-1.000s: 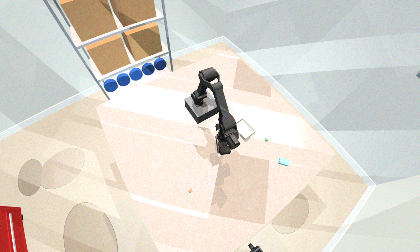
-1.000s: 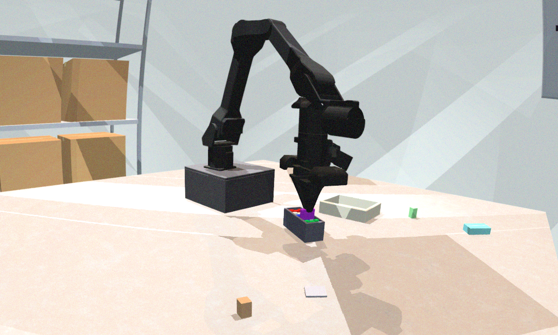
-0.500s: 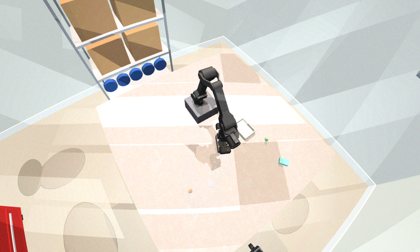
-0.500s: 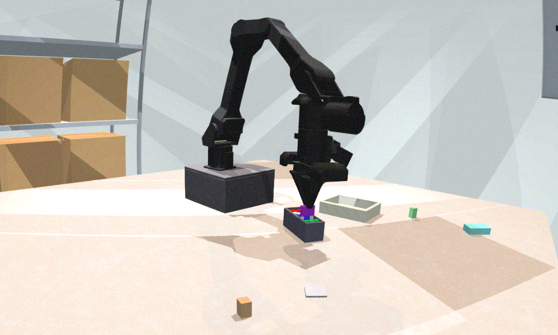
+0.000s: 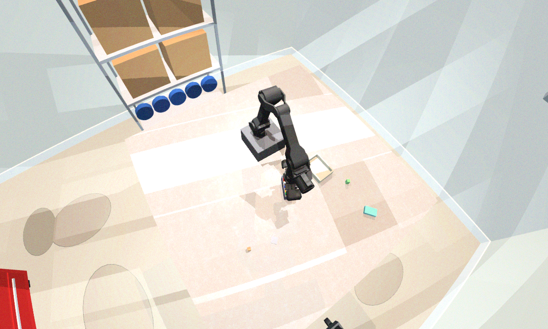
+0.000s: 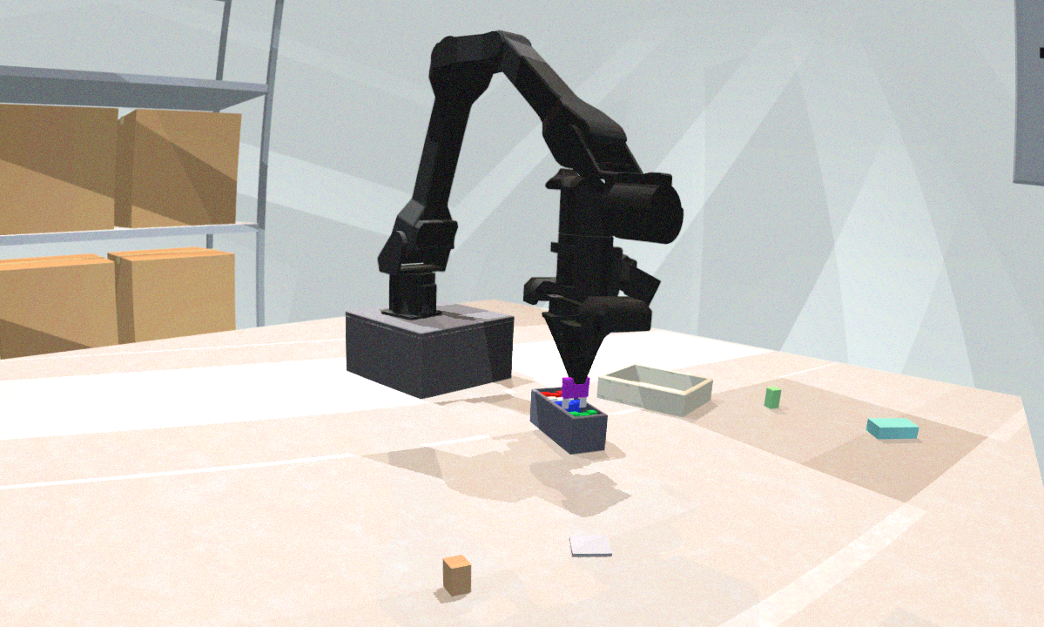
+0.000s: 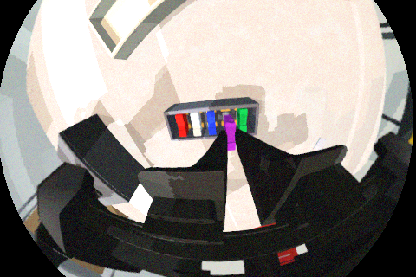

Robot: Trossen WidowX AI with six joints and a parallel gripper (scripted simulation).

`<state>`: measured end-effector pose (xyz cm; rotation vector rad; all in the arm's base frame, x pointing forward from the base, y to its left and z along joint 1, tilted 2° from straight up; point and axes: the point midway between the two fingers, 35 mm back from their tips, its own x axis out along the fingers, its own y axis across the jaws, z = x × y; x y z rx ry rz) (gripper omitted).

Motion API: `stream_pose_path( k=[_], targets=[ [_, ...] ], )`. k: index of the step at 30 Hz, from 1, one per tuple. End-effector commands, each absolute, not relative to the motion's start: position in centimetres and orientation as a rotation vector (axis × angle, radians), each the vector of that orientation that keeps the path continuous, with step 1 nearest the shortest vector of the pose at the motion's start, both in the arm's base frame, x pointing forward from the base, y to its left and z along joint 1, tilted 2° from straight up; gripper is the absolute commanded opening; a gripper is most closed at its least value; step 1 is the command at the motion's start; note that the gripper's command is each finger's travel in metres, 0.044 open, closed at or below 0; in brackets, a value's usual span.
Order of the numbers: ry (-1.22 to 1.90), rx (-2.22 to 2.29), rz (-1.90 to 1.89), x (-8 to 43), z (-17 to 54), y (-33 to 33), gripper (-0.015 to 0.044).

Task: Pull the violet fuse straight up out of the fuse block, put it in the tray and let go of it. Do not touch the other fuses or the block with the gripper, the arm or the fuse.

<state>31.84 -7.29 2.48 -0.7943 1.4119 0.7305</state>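
- wrist view is showing the gripper (image 7: 231, 144) pinching the violet fuse (image 7: 230, 133) between its two dark fingertips, the fingers clenching on the fuse's top end.
- in the exterior view the gripper (image 6: 576, 373) is pointing straight down, and the violet fuse (image 6: 575, 387) is hanging upright at its tip, its violet body sitting above the rim of the fuse block (image 6: 569, 425).
- whether the fuse's lower end is touching the block is too small to tell.
- in the wrist view the fuse block (image 7: 211, 120) is lying just past the fingertips at 12 o'clock, and it is holding a red fuse (image 7: 182, 125), a white fuse (image 7: 197, 124), a blue fuse (image 7: 211, 123) and a green fuse (image 7: 242, 119) in a row, with the violet one rising between blue and green.
- the tray (image 7: 134, 7) is sitting at 11 o'clock from the block in the wrist view, apart from it; in the exterior view the tray (image 6: 655, 388) is standing just beside the block at 2 o'clock.
- a small green cube (image 6: 772, 397) and a teal block (image 6: 892, 427) are lying farther out at 3 o'clock from the tray.
- a tan cube (image 6: 455, 575) and a pale flat square (image 6: 589, 544) are lying near the front, at 6 to 7 o'clock from the block.
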Motion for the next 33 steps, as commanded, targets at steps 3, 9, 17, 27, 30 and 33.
stream_pose_path(
  k=[3, 9, 17, 27, 30, 33],
  targets=[
    [1.412, -0.8, 0.725, 31.9, 2.9, -7.4, 0.0],
    [1.412, -0.8, 0.725, 31.9, 3.2, -7.4, 0.0],
    [1.412, -0.8, 0.725, 31.9, 4.5, -7.3, 0.0],
    [1.412, -0.8, 0.725, 31.8, 5.3, -7.3, 0.0],
    [1.411, -0.799, 0.725, 32.1, 5.3, -6.5, 0.0],
    [1.41, -0.798, 0.726, 32.6, 5.3, -4.9, 0.0]
  ],
)
